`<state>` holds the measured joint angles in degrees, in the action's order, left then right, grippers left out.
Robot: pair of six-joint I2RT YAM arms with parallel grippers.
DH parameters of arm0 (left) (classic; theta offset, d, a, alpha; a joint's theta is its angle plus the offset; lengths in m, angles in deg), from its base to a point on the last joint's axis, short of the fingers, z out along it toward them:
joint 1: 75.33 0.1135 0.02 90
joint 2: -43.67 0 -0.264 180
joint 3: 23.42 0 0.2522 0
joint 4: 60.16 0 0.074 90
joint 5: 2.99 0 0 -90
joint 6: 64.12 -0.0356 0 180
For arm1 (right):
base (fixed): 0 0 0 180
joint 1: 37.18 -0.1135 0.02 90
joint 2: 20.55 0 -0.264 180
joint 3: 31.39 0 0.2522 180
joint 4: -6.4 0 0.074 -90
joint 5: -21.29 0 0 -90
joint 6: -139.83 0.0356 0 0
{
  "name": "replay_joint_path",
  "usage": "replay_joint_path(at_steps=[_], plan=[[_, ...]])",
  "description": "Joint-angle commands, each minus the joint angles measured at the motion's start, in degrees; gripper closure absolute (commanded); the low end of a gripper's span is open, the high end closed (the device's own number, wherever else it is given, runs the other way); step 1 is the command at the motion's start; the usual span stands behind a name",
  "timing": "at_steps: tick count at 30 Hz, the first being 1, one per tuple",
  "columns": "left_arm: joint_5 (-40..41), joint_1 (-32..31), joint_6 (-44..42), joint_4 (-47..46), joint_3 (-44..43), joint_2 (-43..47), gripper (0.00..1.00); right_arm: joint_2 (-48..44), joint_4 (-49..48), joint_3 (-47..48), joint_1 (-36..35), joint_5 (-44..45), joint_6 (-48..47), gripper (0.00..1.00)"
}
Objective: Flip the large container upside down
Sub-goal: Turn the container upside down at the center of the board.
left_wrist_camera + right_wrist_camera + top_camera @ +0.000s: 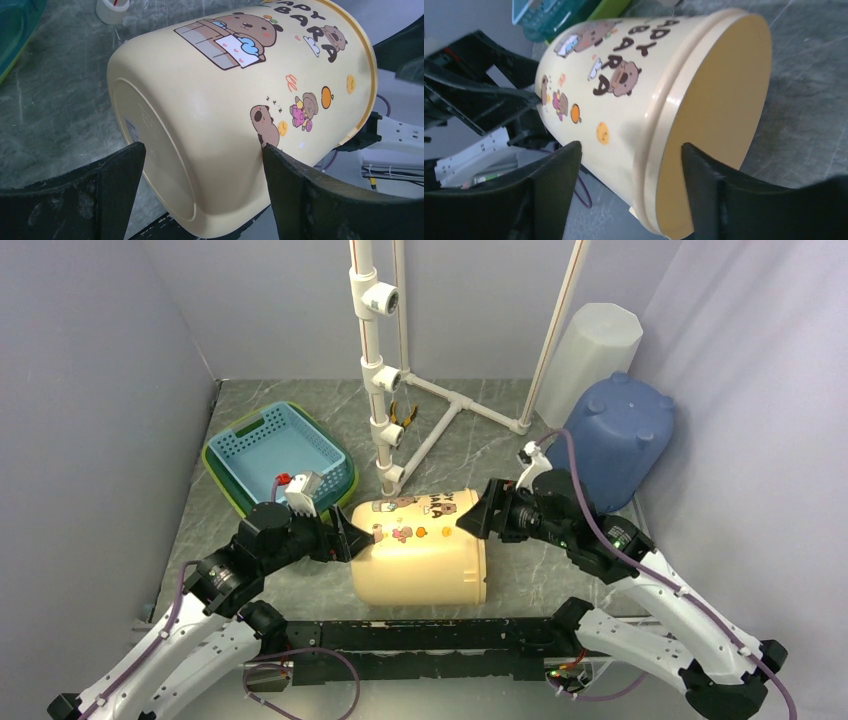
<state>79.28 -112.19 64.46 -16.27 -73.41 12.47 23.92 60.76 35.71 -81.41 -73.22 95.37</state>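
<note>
The large container [420, 550] is a cream plastic bucket with cartoon capybara stickers. It lies on its side near the table's front edge, base to the left and open mouth to the right. My left gripper [355, 537] is open at the base end; in the left wrist view [202, 147] its jaws straddle the lower corner of the base [150, 150], and one fingertip [272, 155] touches the side wall. My right gripper [480, 512] is open at the mouth. In the right wrist view [630, 145] the rim [664, 150] runs between the fingers, with a gap on each side.
A blue basket [280, 450] on a green tray sits at the back left. A white pipe frame [380, 390] stands behind the bucket. An overturned blue bin [620, 435] and a tall white bin [590, 360] are at the back right. A black rail [420, 635] runs along the near edge.
</note>
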Motion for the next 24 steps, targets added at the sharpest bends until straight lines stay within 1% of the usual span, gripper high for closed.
replay_joint_path(at_steps=[1,2,4,5,9,10,12,13,15,17,19,24], plan=[[1.2,-0.1,-2.2,3.9,1.8,-0.9,0.09,2.7,3.9,5.8,-0.1,7.9,-2.7,0.34],[1.1,-0.1,-2.3,3.8,1.8,-1.1,0.09,3.5,4.5,6.2,-0.1,7.9,-2.7,0.44],[1.0,-0.1,-2.4,3.7,1.8,-1.4,0.09,4.5,4.8,6.2,-0.1,7.2,-2.8,0.54],[1.0,-0.1,-2.4,3.6,1.8,-1.5,0.09,4.8,4.9,5.8,-0.1,6.7,-2.9,0.57],[0.7,-0.1,-2.6,3.5,1.7,-1.5,0.09,4.6,4.8,3.9,-0.1,7.0,-2.8,0.57],[0.7,-0.1,-2.6,3.5,1.6,-1.5,0.10,4.4,4.8,3.6,-0.1,7.3,-2.8,0.59],[0.7,-0.1,-2.6,3.7,1.4,-1.5,0.10,4.1,5.6,3.4,0.0,9.2,-2.3,0.69],[0.6,-0.1,-2.6,3.7,1.3,-1.4,0.10,3.9,6.2,3.4,0.1,10.4,-1.9,0.72],[0.3,-0.1,-2.8,3.5,0.8,-1.0,0.10,2.9,6.1,2.0,0.8,10.1,-1.8,0.82],[-1.1,-0.1,-3.2,2.7,0.2,-0.7,0.10,1.3,3.7,-0.9,2.9,6.0,-1.8,0.92],[-2.3,-0.1,-3.9,1.8,-0.4,-0.9,0.09,-0.2,1.7,-4.6,6.2,1.1,-1.8,0.97],[-4.5,-0.1,-5.4,0.5,-2.7,-2.0,0.08,-6.2,-4.6,-13.4,17.0,-14.2,-2.7,0.99]])
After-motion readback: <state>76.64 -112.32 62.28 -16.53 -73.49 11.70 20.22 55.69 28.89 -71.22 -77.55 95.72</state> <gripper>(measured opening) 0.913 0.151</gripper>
